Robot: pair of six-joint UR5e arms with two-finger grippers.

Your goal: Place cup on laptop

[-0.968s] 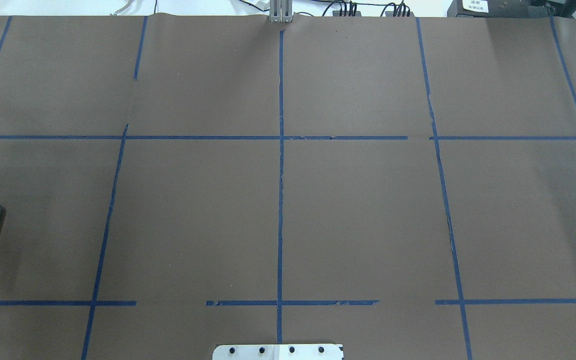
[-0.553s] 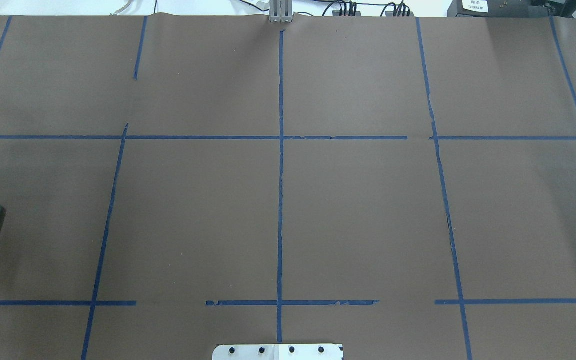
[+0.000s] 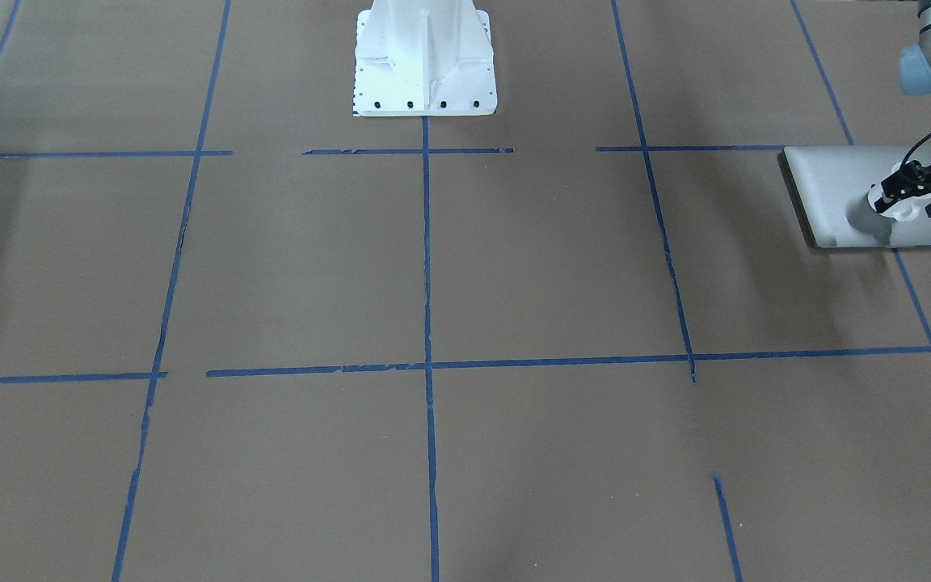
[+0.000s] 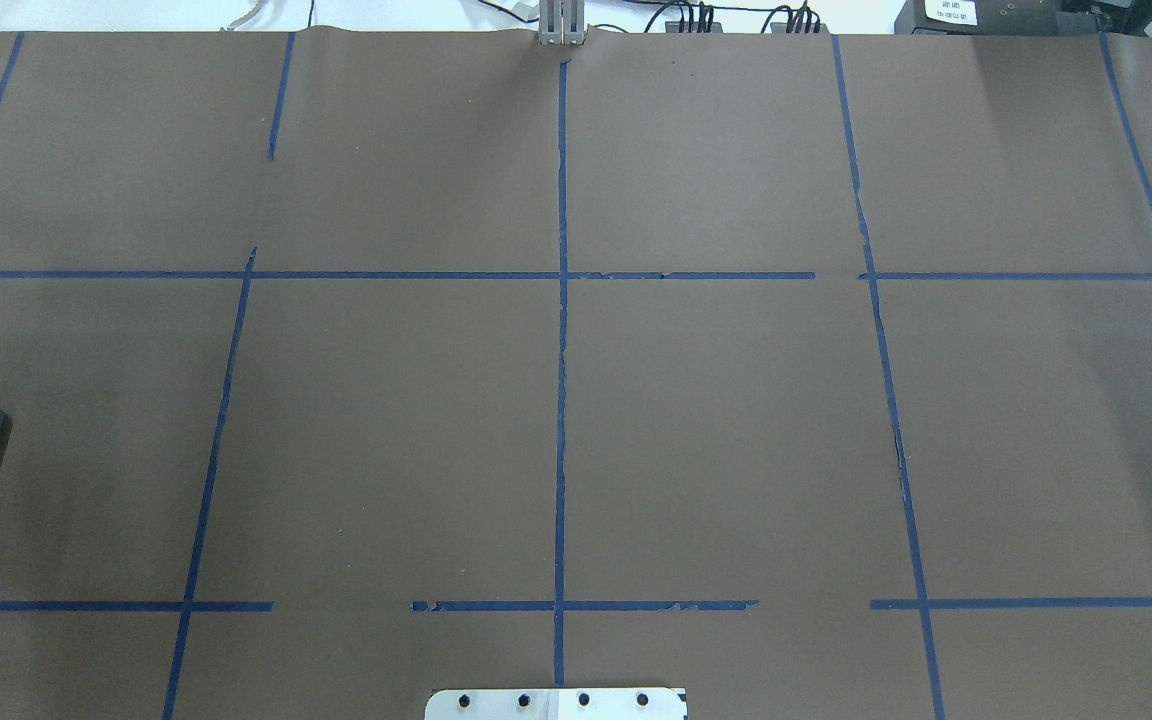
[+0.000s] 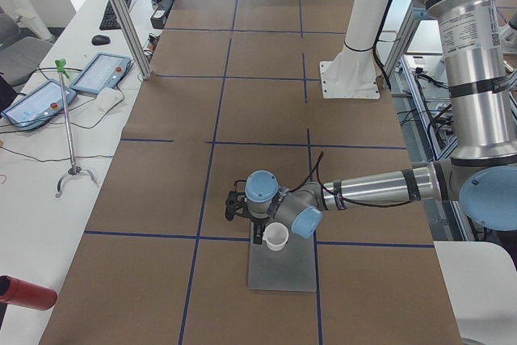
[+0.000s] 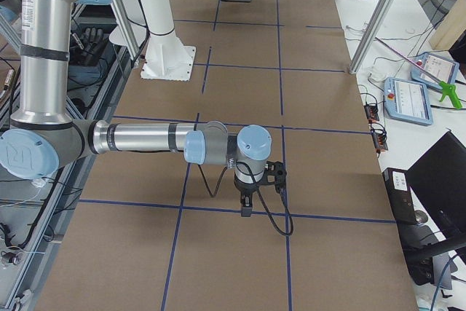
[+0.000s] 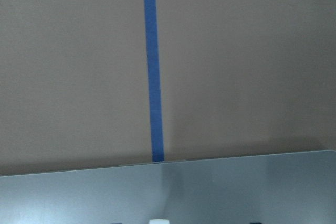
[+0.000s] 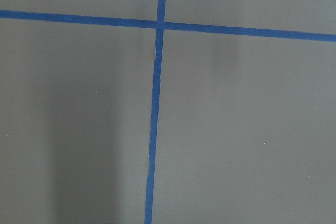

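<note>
The cup [image 5: 276, 237] sits at the left arm's [image 5: 371, 188] tip on the laptop [image 5: 283, 274].

From my desk I see a matt brown paper-covered counter [image 4: 736, 400]. It is ruled into big rectangles by blue tape lines [image 4: 561, 400], some of them frayed or stopping short. The flat silver-grey laptop with rounded corners [image 3: 829, 186] is plain metal grey, with a soft darker shadow patch on its lid. The small white teacup [image 5: 276, 237] is unmarked white all over. The left claw [image 3: 910, 200] is black with a black cable looping off it, and the right claw [image 6: 245, 210] is black too. The left arm [image 5: 371, 187] and right arm [image 6: 138, 138] are brushed silver tubes with pale blue joint caps. The tapered white metal pedestal [image 3: 425, 56] has a row of dark bolt heads along its foot.
</note>
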